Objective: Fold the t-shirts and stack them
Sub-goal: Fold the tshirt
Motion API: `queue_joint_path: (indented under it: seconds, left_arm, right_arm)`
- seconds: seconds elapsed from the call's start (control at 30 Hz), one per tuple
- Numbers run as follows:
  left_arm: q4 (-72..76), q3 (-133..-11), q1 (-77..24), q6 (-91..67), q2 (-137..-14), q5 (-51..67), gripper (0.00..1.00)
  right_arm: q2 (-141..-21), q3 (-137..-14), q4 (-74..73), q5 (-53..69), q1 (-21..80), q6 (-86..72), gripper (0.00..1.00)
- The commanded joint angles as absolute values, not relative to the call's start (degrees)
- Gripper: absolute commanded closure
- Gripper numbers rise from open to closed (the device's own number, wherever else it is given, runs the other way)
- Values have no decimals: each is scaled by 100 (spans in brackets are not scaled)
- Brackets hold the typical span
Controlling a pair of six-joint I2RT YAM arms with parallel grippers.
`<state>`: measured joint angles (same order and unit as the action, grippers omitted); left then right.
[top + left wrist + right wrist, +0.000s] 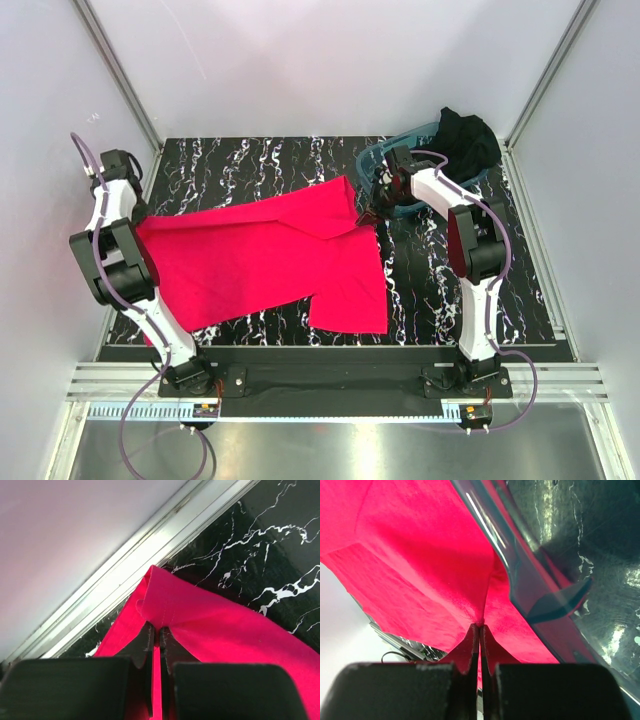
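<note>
The pinkish-red t-shirt [270, 265] lies spread across the black marbled table [250, 160], stretched between both arms. My left gripper [140, 222] is shut on the shirt's left edge; in the left wrist view the cloth [220, 625] bunches at the closed fingertips [159, 632]. My right gripper [368, 215] is shut on the shirt's right edge, next to the tub; the right wrist view shows the cloth [420, 565] pinched at the fingertips [480, 627]. The black t-shirt [468, 140] lies crumpled in the clear teal tub [400, 205] at the back right.
The teal tub's rim [520, 570] is close beside my right gripper. An aluminium rail [130, 565] and white wall run along the table's left edge, right by my left gripper. White walls enclose the table on three sides.
</note>
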<state>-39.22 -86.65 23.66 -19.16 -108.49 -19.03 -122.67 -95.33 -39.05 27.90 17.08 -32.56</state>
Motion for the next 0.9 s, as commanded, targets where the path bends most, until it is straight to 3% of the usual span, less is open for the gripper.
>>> queue_joint_path:
  seconds: [0.0,0.73,0.87]
  left_arm:
    - [-3666,-8728,2399,-1635,-10785,-1882,100]
    - [-3199,-7832,2188,-1503,-10556,-2170,97]
    - [-3234,-7647,2188,-1626,-10433,-2452,90]
  right_arm:
    - [-11936,-9536,-4051,2698,1705,-3041,100]
    - [-11654,-9071,-4210,2645,1714,-2909,100]
    - [-11619,-8921,-4140,2584,1714,-2900,100]
